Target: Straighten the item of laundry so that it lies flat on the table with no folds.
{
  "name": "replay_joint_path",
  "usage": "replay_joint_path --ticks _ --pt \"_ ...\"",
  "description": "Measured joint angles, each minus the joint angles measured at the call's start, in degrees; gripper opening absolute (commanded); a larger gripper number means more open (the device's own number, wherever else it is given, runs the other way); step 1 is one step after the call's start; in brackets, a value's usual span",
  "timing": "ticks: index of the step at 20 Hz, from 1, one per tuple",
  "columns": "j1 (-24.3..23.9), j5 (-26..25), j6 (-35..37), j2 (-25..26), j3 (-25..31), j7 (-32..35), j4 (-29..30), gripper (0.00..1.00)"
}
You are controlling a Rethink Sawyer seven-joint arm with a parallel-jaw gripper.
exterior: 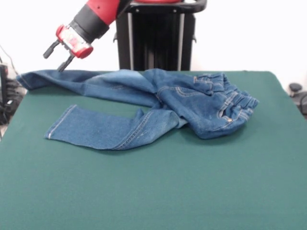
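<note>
The item of laundry [144, 103], a small pair of blue jeans, lies on the green table [158, 187] toward its far side. Its waistband is bunched and folded over at the right. One leg runs left along the far edge; the other lies nearer and points left. My gripper [55, 58] hangs above the far left corner, just over the end of the far leg, tilted down to the left. Its two dark fingers [49, 51] stand apart with nothing between them.
The black pedestal [156, 36] stands behind the table's far edge. Dark equipment shows off the left side [5, 91] and off the right side [297, 96] of the table.
</note>
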Motion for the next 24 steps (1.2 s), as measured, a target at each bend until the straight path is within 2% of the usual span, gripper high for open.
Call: replay_joint_path --ticks 2,6,8,9,10,15,20,23,24 --pt "-1.31 -6.61 4.69 -4.72 1.39 0.00 -0.81 1.00" --pt "-3.70 -15.75 12.57 -12.54 4.78 0.00 -1.65 1.00" --pt "-6.46 -21.58 18.66 -18.58 8.52 0.00 -2.05 1.00" --pt "-9.37 -25.49 23.54 -23.35 12.19 0.00 -2.17 1.00" --pt "-11.00 -27.08 26.08 -25.74 14.21 0.00 -2.17 1.00" --pt "-16.00 -30.15 32.90 -33.17 20.90 0.00 -2.42 1.00" --pt "-18.93 -30.58 33.13 -37.26 26.62 0.00 -3.27 1.00" --pt "-21.72 -30.82 33.22 -39.65 31.41 0.00 -3.50 1.00" --pt "-24.12 -30.86 33.87 -41.40 35.14 0.00 -3.48 1.00"
